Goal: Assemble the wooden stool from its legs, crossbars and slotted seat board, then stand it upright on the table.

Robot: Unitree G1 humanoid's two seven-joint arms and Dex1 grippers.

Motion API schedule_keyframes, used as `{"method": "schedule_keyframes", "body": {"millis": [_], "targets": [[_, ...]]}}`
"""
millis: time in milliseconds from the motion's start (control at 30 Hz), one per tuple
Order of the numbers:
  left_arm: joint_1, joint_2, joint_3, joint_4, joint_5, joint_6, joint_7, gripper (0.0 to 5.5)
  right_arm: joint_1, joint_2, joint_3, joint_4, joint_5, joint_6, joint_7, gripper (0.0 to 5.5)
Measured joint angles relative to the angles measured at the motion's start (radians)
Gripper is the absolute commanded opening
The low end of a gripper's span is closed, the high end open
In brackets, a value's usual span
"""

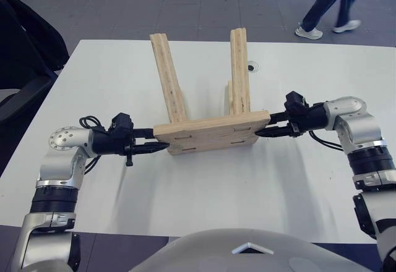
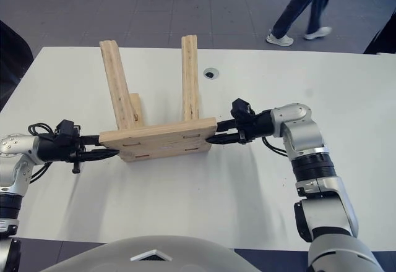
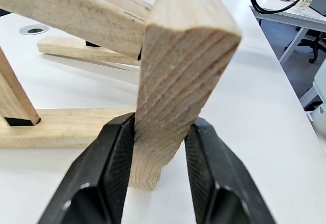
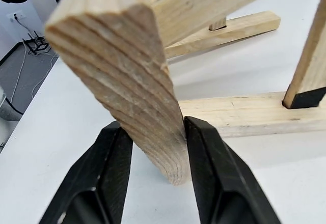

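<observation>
left gripper (image 1: 159,148): pinching seat board (image 1: 213,133) end
right gripper (image 1: 263,131): pinching other end
legs (image 1: 168,77): lower evenly, rotate both wrists together

The seat board (image 1: 211,133) stands on edge on the table (image 1: 247,191) between the two grippers, with the left gripper (image 1: 162,147) clamped on its left end and the right gripper (image 1: 260,132) on its right end. Beyond both grippers, the legs (image 1: 168,77) run away from the board side by side. A table grommet (image 1: 252,67) lies farther out, beside the leg nearer the right gripper.
</observation>
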Motion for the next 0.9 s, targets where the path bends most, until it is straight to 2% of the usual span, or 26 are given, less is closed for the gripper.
{"method": "schedule_keyframes", "body": {"millis": [133, 200, 267, 433, 500, 633, 733, 900], "targets": [[-0.032, 0.002, -0.008, 0.027, -0.005, 0.005, -0.063, 1.41, 0.085, -0.055, -0.016, -0.169, 0.036, 0.052, 0.003, 1.47], [-0.034, 0.014, 0.013, -0.023, -0.047, 0.083, -0.066, 1.41, 0.109, -0.078, -0.060, -0.254, 0.094, 0.128, -0.014, 1.37], [-0.027, 0.033, 0.085, -0.140, -0.155, 0.221, -0.017, 1.41, 0.118, -0.107, -0.119, -0.325, 0.180, 0.238, -0.032, 1.33], [0.074, 0.042, 0.325, -0.466, -0.603, 0.589, 0.259, 1.41, 0.121, -0.219, -0.299, -0.488, 0.524, 0.668, -0.096, 1.33], [0.081, 0.051, 0.388, -0.507, -0.767, 0.683, 0.377, 1.41, 0.089, -0.234, -0.338, -0.494, 0.661, 0.841, -0.155, 1.33], [0.098, 0.154, 0.462, -0.521, -1.183, 0.803, 0.715, 1.41, -0.147, -0.230, -0.407, -0.324, 0.928, 1.177, -0.362, 1.30], [0.093, 0.170, 0.438, -0.496, -1.436, 0.793, 1.016, 1.41, -0.288, -0.110, -0.488, -0.130, 1.006, 1.268, -0.619, 1.30], [-0.039, -0.033, 0.364, -0.328, -1.494, 0.730, 1.387, 1.41, -0.346, 0.176, -0.614, 0.075, 1.006, 1.225, -1.056, 1.32]]}}
